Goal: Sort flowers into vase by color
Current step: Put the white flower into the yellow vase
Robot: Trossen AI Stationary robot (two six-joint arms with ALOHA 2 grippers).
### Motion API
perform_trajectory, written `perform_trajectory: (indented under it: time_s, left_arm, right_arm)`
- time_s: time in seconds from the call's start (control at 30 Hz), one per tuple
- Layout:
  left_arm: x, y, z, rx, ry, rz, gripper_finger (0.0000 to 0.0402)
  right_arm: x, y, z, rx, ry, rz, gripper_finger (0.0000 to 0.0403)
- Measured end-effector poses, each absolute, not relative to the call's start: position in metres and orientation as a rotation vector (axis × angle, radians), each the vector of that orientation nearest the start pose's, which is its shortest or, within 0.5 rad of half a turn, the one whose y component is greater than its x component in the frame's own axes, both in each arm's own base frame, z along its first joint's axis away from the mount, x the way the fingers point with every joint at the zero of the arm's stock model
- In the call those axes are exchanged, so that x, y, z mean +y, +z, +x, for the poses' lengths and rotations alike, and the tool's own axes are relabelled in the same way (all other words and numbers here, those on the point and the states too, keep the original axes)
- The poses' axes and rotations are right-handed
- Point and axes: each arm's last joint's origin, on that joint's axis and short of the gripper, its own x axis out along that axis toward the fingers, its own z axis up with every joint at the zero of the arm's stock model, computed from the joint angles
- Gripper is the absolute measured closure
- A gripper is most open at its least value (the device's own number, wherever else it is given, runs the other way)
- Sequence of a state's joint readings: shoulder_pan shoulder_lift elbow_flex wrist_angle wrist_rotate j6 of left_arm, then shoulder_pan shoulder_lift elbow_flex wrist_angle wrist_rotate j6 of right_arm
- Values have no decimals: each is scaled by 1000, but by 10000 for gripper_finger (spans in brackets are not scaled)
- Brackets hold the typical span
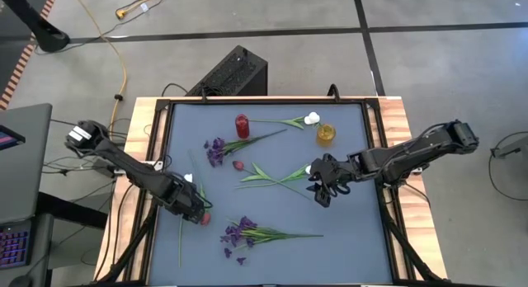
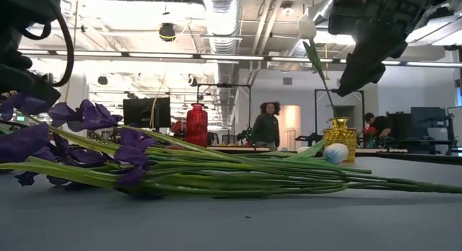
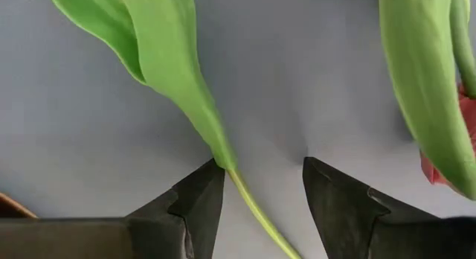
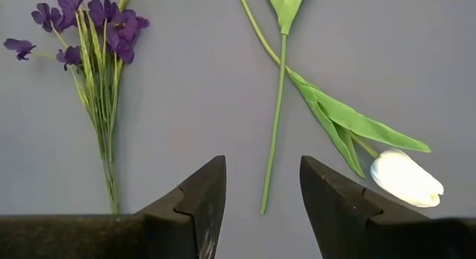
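My left gripper (image 1: 196,209) (image 3: 259,192) is open and low over the table. Its fingers stand on either side of a thin green stem (image 3: 253,207), just below its leaves (image 3: 167,50). A red bud (image 1: 205,218) (image 3: 445,151) lies close beside it. My right gripper (image 1: 323,186) (image 4: 262,192) is open and raised above the table, above the free end of another stem (image 4: 274,140), with a white tulip bud (image 1: 307,170) (image 4: 405,177) lying near it. Two purple clusters (image 1: 216,149) (image 1: 239,232) and a second red bud (image 1: 238,165) lie on the mat. One white tulip (image 2: 308,27) stands in the yellow vase (image 1: 326,133). My left gripper has one fingertip (image 3: 212,177) right beside the stem's leaf base (image 3: 222,161), coming from above. I cannot tell whether it touches. The stem lies flat on the mat.
A red vase (image 1: 242,126) (image 2: 196,125) stands at the mat's far side, left of the yellow vase (image 2: 339,134). Wooden table edges (image 1: 396,114) frame the grey mat. Bare mat lies near the right near corner (image 1: 355,254). People stand in the room behind (image 2: 267,125).
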State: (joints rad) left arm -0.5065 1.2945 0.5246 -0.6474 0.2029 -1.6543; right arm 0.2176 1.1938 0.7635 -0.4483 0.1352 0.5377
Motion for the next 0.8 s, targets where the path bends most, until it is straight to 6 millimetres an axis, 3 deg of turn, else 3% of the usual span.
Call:
perform_trajectory:
  time_s: [0.13, 0.37, 0.53, 0.8]
  left_arm:
    - [-95, 137, 157, 1499, 670, -1043, 258]
    - [-96, 150, 167, 1453, 566, -1028, 387]
    - [-90, 179, 186, 1275, 427, -1018, 394]
    - [-60, 249, 197, 938, 155, -738, 400]
  right_arm:
    - [45, 227, 228, 858, -160, 351, 205]
    - [45, 227, 228, 854, -160, 355, 205]
    - [46, 229, 229, 845, -157, 374, 205]
    - [48, 251, 237, 769, -145, 425, 205]
